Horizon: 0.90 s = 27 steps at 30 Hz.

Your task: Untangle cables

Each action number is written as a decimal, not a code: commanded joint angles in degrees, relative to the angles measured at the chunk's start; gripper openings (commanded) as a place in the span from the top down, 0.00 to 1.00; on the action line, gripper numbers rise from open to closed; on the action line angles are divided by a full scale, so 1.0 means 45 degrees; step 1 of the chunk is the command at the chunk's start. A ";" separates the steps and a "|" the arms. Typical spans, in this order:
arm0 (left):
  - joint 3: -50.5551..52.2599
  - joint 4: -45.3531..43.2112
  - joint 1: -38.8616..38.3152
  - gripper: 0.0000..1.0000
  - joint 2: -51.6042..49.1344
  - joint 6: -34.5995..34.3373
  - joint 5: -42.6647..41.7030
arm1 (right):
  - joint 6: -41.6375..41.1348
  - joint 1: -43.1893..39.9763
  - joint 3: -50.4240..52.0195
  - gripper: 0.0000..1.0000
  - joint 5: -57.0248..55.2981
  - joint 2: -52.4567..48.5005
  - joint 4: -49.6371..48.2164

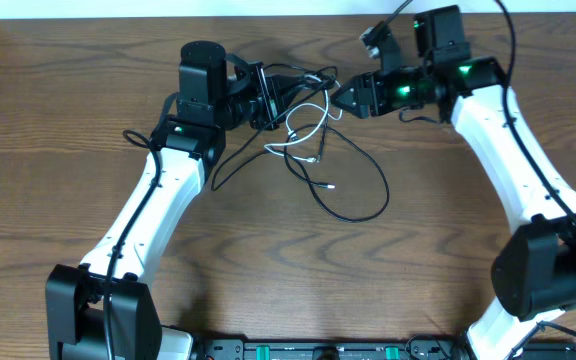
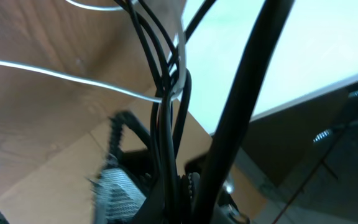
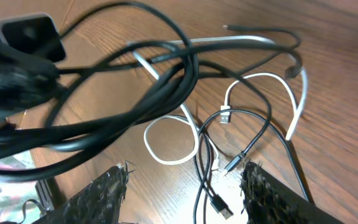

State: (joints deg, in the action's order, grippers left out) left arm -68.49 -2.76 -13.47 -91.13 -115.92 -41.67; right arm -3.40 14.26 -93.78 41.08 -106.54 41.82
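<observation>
Cables (image 3: 185,70) pinched in left pincer (image 1: 273,97); loose loops just beyond spread right pincer (image 3: 184,177)

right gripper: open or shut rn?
Open. Right gripper fingers stand wide apart; cables sit beyond them, none clamped.

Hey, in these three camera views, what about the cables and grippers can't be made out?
1. Overhead: the body of the left gripper hides where it meets the cables; the plug ends are too small to identify.
2. Left wrist: blurred, and the bottom edge cuts off the grip, so the pinch point is unseen.
3. Right wrist: above the open right gripper, blur at left smears the tangle; which cable crosses over which is unclear.
</observation>
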 commanded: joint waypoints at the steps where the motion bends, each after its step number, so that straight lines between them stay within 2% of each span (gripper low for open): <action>1: 0.0015 -0.0481 0.0282 0.92 0.0228 -0.0821 0.0029 | 0.0194 0.0442 -0.0034 0.41 -0.0107 -0.0219 -0.0408; 7: 0.0015 -0.1321 0.0588 0.93 0.0228 -0.0821 0.0029 | -0.0345 0.1277 0.0121 0.46 -0.2477 -0.0777 -0.2123; 13: 0.0015 -0.1326 0.0835 0.93 0.0228 -0.0821 0.0019 | -0.3264 0.1783 0.0199 0.46 -0.2375 -0.2001 -0.4862; 17: 0.0015 -0.1326 0.0850 0.93 0.0228 -0.0821 0.0019 | -0.3876 0.2157 0.0199 0.47 -0.2433 -0.2769 -0.6470; 19: 0.0015 -0.1321 0.0850 0.92 0.0228 -0.0821 0.0019 | -0.3968 0.2229 0.0199 0.55 -0.2482 -0.2977 -0.6747; 23: 0.0015 -0.1316 0.0981 0.92 0.0228 -0.0821 0.0044 | -0.3949 0.2030 0.0199 0.96 -0.2327 -0.2890 -0.6693; 27: 0.0015 -0.0738 0.1234 0.93 0.0228 -0.0816 0.0661 | -0.3784 0.1554 0.0199 0.99 -0.1778 -0.2477 -0.6091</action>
State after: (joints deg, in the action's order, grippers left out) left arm -68.49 -7.70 -9.39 -91.13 -115.94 -41.52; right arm -20.23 23.42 -93.10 31.33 -119.83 12.78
